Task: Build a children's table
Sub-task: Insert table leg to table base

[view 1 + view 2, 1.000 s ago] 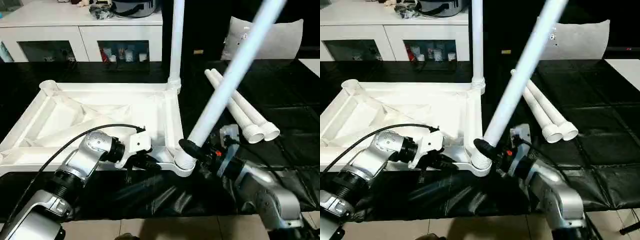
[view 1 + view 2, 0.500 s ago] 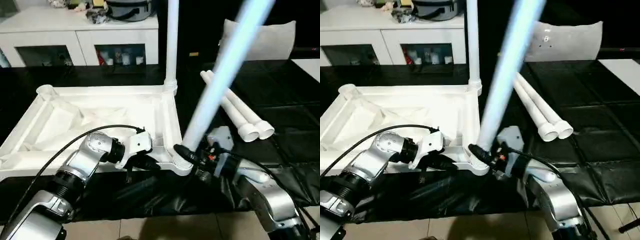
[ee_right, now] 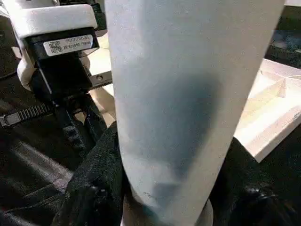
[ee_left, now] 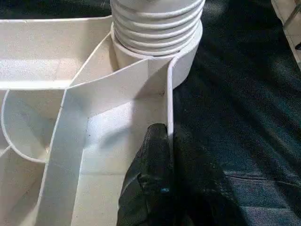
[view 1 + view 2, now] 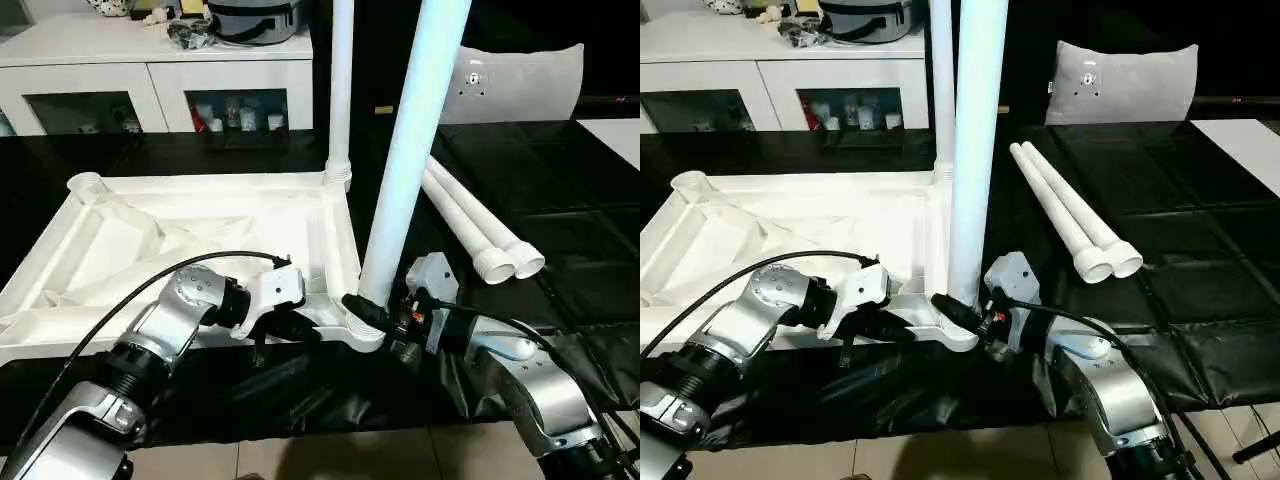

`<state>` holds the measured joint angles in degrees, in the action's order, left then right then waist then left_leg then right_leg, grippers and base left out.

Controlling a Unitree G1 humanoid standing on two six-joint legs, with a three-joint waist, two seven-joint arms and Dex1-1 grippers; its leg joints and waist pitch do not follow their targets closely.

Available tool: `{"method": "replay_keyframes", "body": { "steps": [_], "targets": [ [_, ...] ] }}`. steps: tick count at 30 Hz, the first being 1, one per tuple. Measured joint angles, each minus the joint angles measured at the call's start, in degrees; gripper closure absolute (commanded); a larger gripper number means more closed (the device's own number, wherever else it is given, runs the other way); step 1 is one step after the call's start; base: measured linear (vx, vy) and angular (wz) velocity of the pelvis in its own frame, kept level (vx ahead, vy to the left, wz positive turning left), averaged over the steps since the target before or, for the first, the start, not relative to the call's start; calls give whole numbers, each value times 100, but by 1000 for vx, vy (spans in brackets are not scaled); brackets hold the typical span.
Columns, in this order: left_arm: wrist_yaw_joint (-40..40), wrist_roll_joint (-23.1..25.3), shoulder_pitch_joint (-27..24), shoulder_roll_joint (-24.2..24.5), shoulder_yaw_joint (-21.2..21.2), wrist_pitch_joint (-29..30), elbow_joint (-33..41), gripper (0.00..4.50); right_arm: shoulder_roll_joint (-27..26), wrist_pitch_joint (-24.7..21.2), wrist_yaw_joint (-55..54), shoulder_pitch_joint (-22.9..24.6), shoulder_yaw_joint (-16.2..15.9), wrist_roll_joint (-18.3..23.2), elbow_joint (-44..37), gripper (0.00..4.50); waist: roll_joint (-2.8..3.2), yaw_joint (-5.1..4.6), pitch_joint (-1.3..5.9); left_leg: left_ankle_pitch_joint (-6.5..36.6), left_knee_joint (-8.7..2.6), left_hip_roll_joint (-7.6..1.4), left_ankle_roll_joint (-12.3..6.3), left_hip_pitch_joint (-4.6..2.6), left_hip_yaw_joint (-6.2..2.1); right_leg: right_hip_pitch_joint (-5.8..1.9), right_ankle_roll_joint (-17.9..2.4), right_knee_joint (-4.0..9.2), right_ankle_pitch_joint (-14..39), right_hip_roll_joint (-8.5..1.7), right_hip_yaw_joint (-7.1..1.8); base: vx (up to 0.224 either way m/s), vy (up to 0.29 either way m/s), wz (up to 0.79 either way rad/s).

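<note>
The white tabletop (image 5: 200, 235) lies upside down on the black-covered surface, ribs showing. One white leg (image 5: 340, 90) stands upright in its far right corner socket. A second leg (image 5: 410, 150) stands nearly upright in the near right corner socket (image 5: 362, 330). My right gripper (image 5: 372, 312) is shut on this leg's lower end, with a black finger (image 3: 94, 188) on either side of the tube. My left gripper (image 4: 168, 134) is shut on the tabletop's thin near rim wall (image 4: 117, 80), just beside that socket. Two more legs (image 5: 480, 230) lie side by side to the right.
A white cabinet with glass doors (image 5: 160, 80) stands behind the tabletop. A grey-white cushion-like panel (image 5: 520, 85) leans at the back right. A white surface (image 5: 620, 130) shows at the far right. Floor tiles (image 5: 350, 455) run along the near edge.
The leg in my right gripper has swung from leaning far to the right to nearly upright over the near right socket. My left gripper has stayed on the rim.
</note>
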<state>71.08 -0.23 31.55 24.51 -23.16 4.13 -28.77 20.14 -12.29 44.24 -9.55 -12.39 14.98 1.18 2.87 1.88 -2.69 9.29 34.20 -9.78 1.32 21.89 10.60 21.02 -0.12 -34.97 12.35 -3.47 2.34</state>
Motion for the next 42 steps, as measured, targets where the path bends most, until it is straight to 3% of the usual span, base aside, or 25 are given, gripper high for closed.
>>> {"method": "replay_keyframes", "body": {
  "steps": [12, 21, 30, 33, 36, 40, 42],
  "targets": [
    [116, 0, 15, -12, -1, -132, -43, 450, 205, -25, 429, -121, -1, 73, 46, 260, 9, 21, -5, 5, -2, 1, -6, 3, 0, 0, 2, 3, 1, 0, -1, 0, 0, 0],
    [459, 35, 516, -88, -118, -498, -786, 450, 303, -180, 787, -253, 53, 307, 152, 260, 9, 109, -9, 5, -48, 1, -5, 16, 3, -7, -15, 2, -9, 1, 3, 0, 0, 0],
    [481, 150, 657, -61, -151, -639, -941, 450, 225, -213, 781, -330, 39, 235, 198, 260, -1, 104, -19, 5, -57, 1, -4, 13, 9, -2, 4, 8, 3, 1, 0, 0, 0, 0],
    [322, 131, 400, 108, -57, -258, -468, 450, 14, -203, 507, -347, -59, 86, 197, 260, 0, 46, -18, 5, -64, 0, -3, 0, 9, 0, 8, 3, 5, 1, 1, 0, 0, 0],
    [34, 111, -99, 297, 158, 364, 389, 450, -253, -181, 156, -362, -110, 13, 242, 260, -5, -73, -18, 5, -69, -1, -1, -7, 10, 13, 6, 2, 4, 3, -1, 0, 0, 0],
    [-678, 101, -944, 339, 553, 1833, 1975, 450, -661, 9, -393, -498, -40, -34, 567, 260, -22, -295, -14, 7, -64, -1, 4, 21, 5, 69, -12, 3, -7, 0, -5, 0, 0, 0],
    [-948, 90, -1124, 242, 618, 2343, 2410, 450, -762, 60, -538, -584, 7, -57, 690, 260, -26, -320, -15, 7, -65, 0, 4, 28, 6, 84, -19, 3, -11, 1, -6, 0, 0, 0]
  ]
}}
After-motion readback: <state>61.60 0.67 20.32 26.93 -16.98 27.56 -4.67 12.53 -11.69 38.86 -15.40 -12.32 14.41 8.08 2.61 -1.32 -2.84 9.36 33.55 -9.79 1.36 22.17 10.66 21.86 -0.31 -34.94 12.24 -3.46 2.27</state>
